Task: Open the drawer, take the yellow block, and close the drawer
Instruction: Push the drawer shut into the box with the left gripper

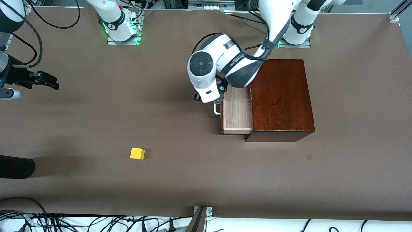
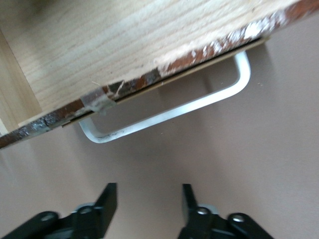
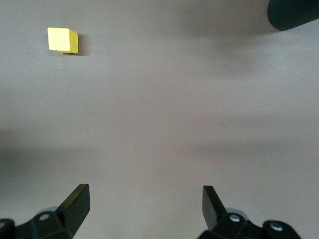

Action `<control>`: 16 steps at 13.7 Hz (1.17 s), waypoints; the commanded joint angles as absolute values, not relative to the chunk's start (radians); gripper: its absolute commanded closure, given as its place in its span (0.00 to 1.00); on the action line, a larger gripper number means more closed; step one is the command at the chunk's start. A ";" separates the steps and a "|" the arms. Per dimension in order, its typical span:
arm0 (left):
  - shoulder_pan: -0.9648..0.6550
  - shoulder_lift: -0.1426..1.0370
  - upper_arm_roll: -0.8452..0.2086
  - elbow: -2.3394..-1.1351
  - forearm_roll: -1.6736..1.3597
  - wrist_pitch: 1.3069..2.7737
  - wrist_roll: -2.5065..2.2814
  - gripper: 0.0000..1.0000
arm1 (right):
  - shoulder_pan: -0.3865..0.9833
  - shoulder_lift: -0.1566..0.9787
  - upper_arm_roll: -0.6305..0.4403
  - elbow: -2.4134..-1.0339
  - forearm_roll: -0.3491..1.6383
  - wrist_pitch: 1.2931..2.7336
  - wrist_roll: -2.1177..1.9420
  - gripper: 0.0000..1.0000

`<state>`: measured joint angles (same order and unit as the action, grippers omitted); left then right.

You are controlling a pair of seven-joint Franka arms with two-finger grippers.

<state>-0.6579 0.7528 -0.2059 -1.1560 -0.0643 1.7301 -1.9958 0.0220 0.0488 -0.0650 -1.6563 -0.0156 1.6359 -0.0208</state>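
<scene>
The drawer stands pulled out of the mahogany box toward the right arm's end of the table, and its pale-wood tray holds nothing that I can see. My left gripper hovers just off the white loop handle, open, with only bare table between its fingers. The yellow block lies on the table, nearer to the front camera than the drawer. At its own end of the table my right gripper waits, open and holding nothing.
A dark rounded object pokes in over the table's edge at the right arm's end, beside the block. Cables run along the front edge. Brown tabletop lies between block and box.
</scene>
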 commanded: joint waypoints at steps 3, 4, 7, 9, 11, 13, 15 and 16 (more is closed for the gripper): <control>-0.678 0.793 -0.192 -1.147 -0.041 1.727 -2.017 1.00 | -0.003 0.018 -0.020 -1.678 -0.028 1.655 0.050 0.00; -0.677 0.793 -0.192 -1.164 -0.041 1.726 -2.016 1.00 | -0.003 0.017 -0.020 -1.678 -0.028 1.654 0.051 0.00; -0.667 0.792 -0.187 -1.183 -0.040 1.726 -2.016 1.00 | -0.003 0.017 -0.020 -1.677 -0.020 1.649 0.048 0.00; -0.660 0.787 -0.167 -1.209 -0.017 1.724 -2.008 1.00 | -0.003 0.017 -0.025 -1.675 -0.009 1.655 0.058 0.00; -0.634 0.778 -0.167 -1.218 -0.005 1.710 -2.000 1.00 | -0.003 0.017 -0.023 -1.677 -0.009 1.657 0.058 0.00; -0.620 0.776 -0.167 -1.218 0.006 1.681 -1.978 1.00 | -0.003 0.021 -0.025 -1.669 -0.009 1.660 0.057 0.00; -0.609 0.769 -0.167 -1.218 0.011 1.654 -1.957 1.00 | -0.003 0.026 -0.025 -1.669 -0.009 1.661 0.058 0.00; -0.597 0.764 -0.167 -1.218 0.012 1.646 -1.957 1.00 | -0.003 0.026 -0.022 -1.667 -0.011 1.658 0.060 0.00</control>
<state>-0.6280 0.7989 -0.1696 -1.1925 -0.0286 1.6967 -1.9823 0.0158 0.0417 -0.0414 -1.6569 -0.0153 1.6517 0.0443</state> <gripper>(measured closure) 0.991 0.000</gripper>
